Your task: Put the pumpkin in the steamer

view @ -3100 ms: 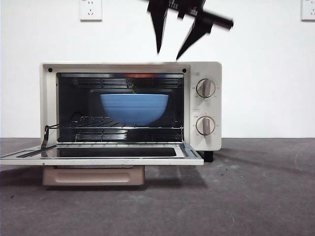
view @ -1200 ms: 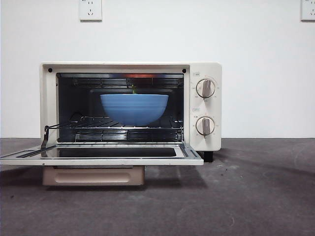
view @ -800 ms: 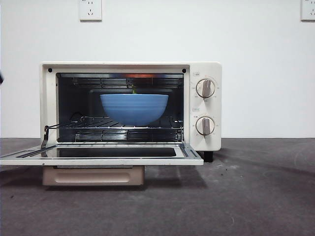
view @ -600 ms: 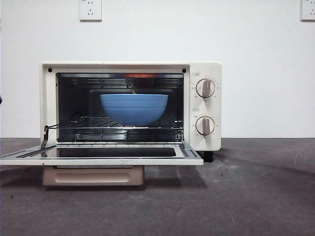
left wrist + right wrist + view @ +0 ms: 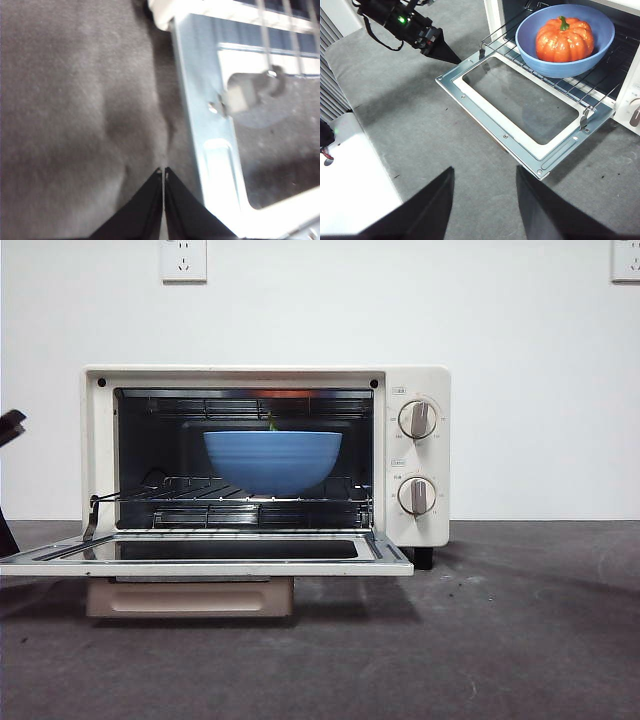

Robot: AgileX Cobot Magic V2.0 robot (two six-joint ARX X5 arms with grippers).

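Observation:
The orange pumpkin (image 5: 564, 40) with its green stem sits in a blue bowl (image 5: 540, 62) on the wire rack inside the cream steamer (image 5: 428, 380). The steamer's door (image 5: 230, 565) hangs fully open and flat. From the front only the stem tip (image 5: 271, 424) shows above the bowl (image 5: 272, 462). My left gripper (image 5: 163, 172) is shut and empty, low over the table beside the door's outer corner (image 5: 200, 100). In the right wrist view the left gripper (image 5: 451, 56) shows as a black wedge. My right gripper (image 5: 485, 177) is open and empty, high above the table in front of the door (image 5: 520, 145).
Grey cloth (image 5: 500, 640) covers the table in front of and right of the steamer. A white block (image 5: 355, 185) lies at the table's edge, near the left arm's base. Two knobs (image 5: 417, 420) sit on the steamer's right panel.
The dark gripper that hung above the steamer has left the front view. A black tip has since come in at that view's left edge, beside the open door.

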